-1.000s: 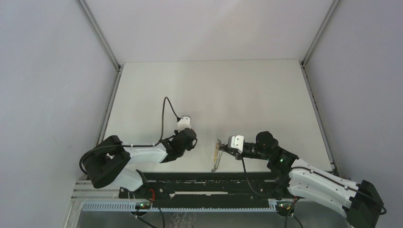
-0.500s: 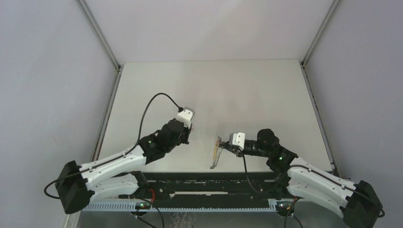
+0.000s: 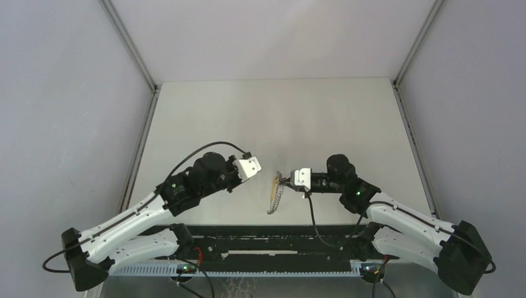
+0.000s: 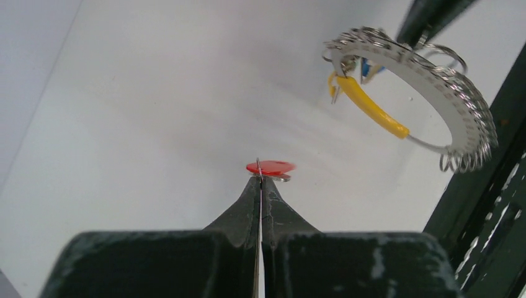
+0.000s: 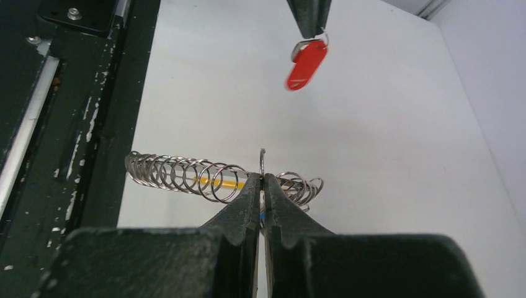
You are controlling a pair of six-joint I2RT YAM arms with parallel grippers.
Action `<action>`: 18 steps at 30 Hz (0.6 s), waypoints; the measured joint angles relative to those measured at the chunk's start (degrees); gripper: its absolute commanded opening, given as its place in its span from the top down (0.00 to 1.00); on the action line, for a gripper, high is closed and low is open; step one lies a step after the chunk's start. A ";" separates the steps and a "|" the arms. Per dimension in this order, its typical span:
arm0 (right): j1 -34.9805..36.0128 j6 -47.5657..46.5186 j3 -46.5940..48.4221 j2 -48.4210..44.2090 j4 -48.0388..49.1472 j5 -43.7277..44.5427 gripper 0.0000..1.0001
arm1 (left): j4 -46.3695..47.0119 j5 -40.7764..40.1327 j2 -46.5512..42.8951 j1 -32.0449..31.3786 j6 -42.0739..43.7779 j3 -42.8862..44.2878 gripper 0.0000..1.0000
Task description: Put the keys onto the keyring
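My left gripper [image 4: 260, 178] is shut on the small metal ring of the red key [image 4: 270, 167] and holds it above the white table. In the right wrist view the red key [image 5: 307, 64] hangs from the left fingertips [image 5: 309, 15], a little beyond the keyring. My right gripper [image 5: 262, 180] is shut on one loop of the keyring [image 5: 186, 174], a large ring with a yellow sleeve [image 4: 372, 108] and several small split rings. A blue key [image 4: 367, 67] and a yellow one hang on it. From above, the left gripper [image 3: 261, 175] faces the right gripper [image 3: 282, 182] and the keyring [image 3: 273, 194] hangs between them.
The black rail frame [image 3: 273, 239] runs along the table's near edge, just below the keyring, and shows in the right wrist view [image 5: 80, 93]. Grey walls close in the white table [image 3: 279, 118] on the left, right and back.
My left arm has risen and brought the red key close to the keyring. My right gripper has moved a little left and farther back with the keyring.
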 measured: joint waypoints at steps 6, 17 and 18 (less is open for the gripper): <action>0.39 -3.63 2.29 3.26 -0.26 0.26 1.00 | -2.75 5.22 -1.38 -0.02 11.21 0.20 1.00; 2.47 -4.68 2.32 7.04 1.11 1.25 1.00 | -3.74 13.57 0.07 -0.02 18.27 0.42 1.00; 2.73 -4.68 2.32 7.37 1.42 1.31 1.00 | -3.74 14.23 0.55 -0.02 18.43 0.50 1.00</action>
